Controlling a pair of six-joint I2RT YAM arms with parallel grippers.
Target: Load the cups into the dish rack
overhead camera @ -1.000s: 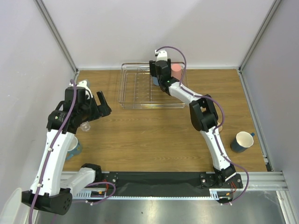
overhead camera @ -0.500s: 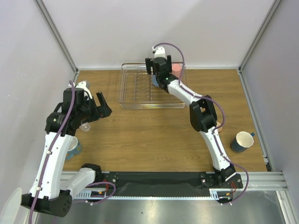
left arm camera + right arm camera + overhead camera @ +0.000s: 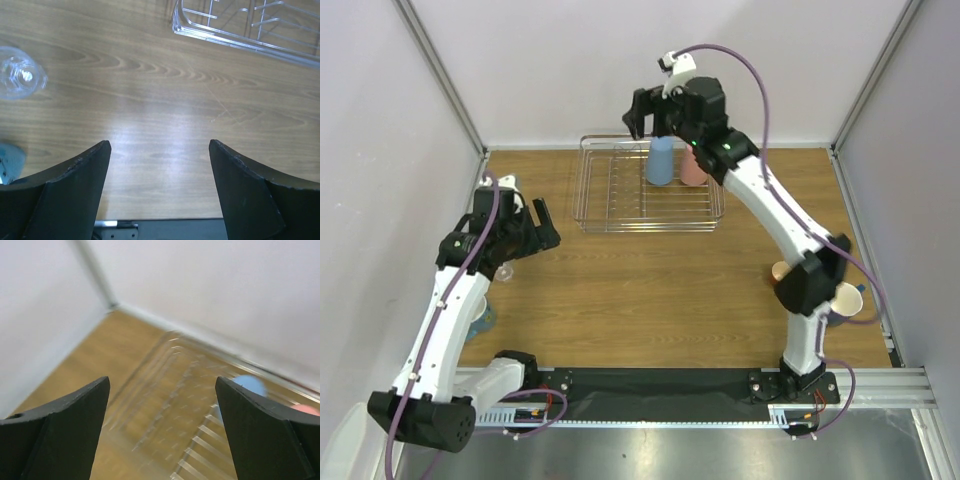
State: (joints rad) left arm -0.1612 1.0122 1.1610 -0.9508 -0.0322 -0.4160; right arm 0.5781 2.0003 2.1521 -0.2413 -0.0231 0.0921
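Blue tumbler stands in the dish rack, below the parted right fingers.

— Where's the top view looking from?
— High over the near edge, down onto the whole brown wooden surface.
— And the wrists?
— Left: close, steeply down at the wood. Right: higher, slanting, blurred. All three catch the silver wire dish rack.

Wood-grain table, shiny mtl dish rack
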